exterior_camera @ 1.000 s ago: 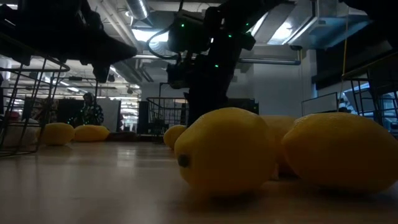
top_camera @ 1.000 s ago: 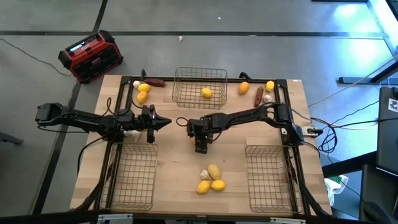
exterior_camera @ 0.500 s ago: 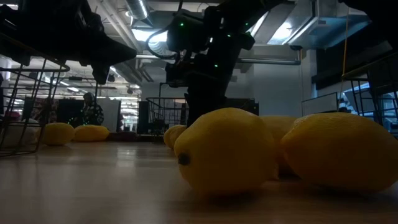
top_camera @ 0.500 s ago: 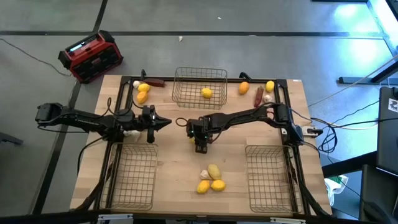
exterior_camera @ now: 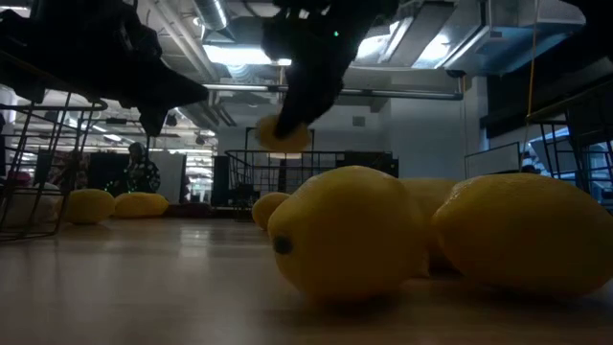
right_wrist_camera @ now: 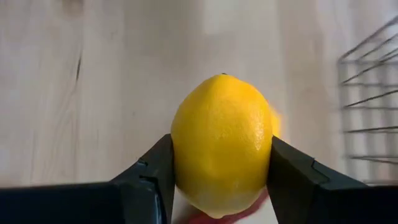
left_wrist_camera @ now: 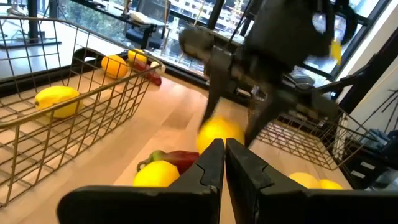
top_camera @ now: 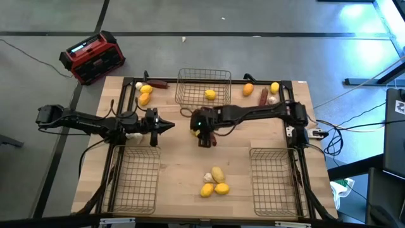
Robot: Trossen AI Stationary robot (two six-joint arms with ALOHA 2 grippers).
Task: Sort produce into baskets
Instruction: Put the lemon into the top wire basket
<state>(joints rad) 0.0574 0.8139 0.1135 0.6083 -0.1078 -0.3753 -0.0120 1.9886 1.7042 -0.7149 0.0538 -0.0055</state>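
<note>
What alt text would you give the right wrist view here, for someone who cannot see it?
A yellow lemon fills the middle of the view, clamped between the right tool's two dark fingers and held above the pale wooden table. Grey wire of a basket shows at one edge of the view.

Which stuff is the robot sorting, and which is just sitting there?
For the job: lemon held in the right gripper; loose lemons; garlic; chili; wire baskets.

Just lying about: red-and-black box.
</note>
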